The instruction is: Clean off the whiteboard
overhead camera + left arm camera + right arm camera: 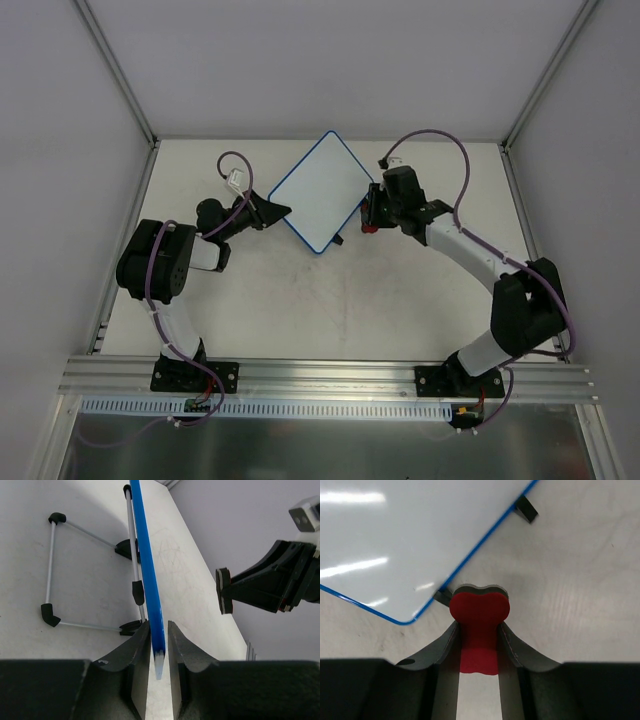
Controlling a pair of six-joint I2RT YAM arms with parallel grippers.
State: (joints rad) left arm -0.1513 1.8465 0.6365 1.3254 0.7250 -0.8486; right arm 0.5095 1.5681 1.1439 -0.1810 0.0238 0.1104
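Observation:
The whiteboard [318, 190] is white with a blue rim and sits turned like a diamond at the table's middle back. My left gripper [280, 212] is shut on its left corner; in the left wrist view the blue rim [147, 570] runs edge-on between the fingers of this gripper [159, 645]. My right gripper [372, 210] is beside the board's right edge, shut on the red bone-shaped eraser [479, 615]. In the right wrist view that gripper [479, 630] holds the eraser just off the board's corner [410, 540], whose surface looks blank apart from light reflections.
A thin wire stand with black feet [52, 575] is attached to the board's back. A black tab [526, 509] sticks out at the board's edge. Grey walls and metal posts [120, 75] enclose the table. A metal rail [330, 375] runs along the near edge.

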